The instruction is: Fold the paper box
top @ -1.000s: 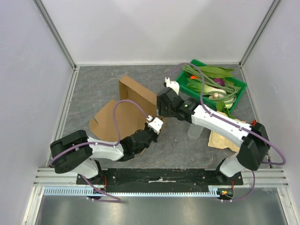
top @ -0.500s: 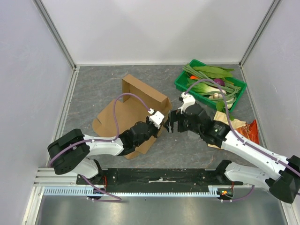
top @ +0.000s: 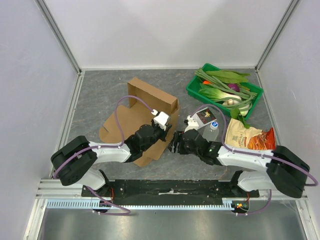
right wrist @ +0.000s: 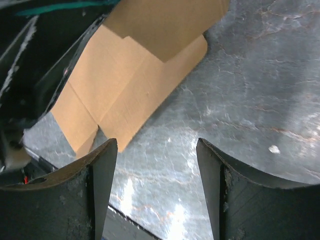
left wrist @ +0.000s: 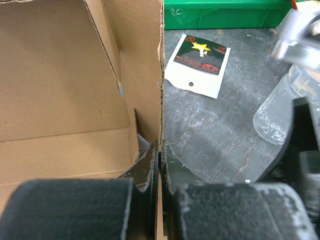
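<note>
The paper box [top: 131, 120] lies half raised on the grey bench [top: 100, 90], left of the middle; the left tool [left wrist: 159, 152] is closed on its upright wall edge, and the right tool [right wrist: 156, 155] is wide open just beside it.

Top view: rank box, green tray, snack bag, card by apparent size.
Largest to smallest:
1. box, though the arms cover part of it
2. green tray
3. snack bag
4. card, clearly the smallest
</note>
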Controlling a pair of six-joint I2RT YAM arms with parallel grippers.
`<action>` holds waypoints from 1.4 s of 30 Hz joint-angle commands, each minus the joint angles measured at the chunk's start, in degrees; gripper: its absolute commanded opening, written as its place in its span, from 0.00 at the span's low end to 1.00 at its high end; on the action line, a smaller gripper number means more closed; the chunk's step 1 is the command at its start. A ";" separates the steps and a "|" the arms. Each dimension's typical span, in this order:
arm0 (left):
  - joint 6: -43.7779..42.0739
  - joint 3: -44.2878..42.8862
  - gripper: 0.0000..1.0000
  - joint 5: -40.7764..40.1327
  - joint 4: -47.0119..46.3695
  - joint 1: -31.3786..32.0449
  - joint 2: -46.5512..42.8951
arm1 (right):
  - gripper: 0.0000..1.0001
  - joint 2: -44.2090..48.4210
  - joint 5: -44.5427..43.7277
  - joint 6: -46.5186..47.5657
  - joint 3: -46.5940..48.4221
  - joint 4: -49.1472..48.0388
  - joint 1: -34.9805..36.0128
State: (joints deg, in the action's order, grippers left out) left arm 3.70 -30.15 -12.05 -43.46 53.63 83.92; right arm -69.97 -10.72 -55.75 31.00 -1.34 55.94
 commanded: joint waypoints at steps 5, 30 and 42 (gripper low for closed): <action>3.94 0.71 0.02 2.03 -4.61 -2.12 -0.07 | 0.68 -10.78 -5.71 -13.24 -1.29 -18.86 0.75; 3.24 3.43 0.02 2.82 -6.19 -3.18 -1.04 | 0.00 -24.51 -13.45 -17.92 -3.14 -27.84 2.24; -2.56 2.91 0.02 -0.34 -3.03 -4.93 -1.13 | 0.00 -21.79 3.41 2.82 -4.99 -18.88 -8.03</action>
State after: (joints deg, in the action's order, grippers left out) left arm 4.38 -27.46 -10.90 -46.92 49.82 83.72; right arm -92.14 -11.86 -66.65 27.29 -31.07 52.36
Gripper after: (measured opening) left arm 0.043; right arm 0.010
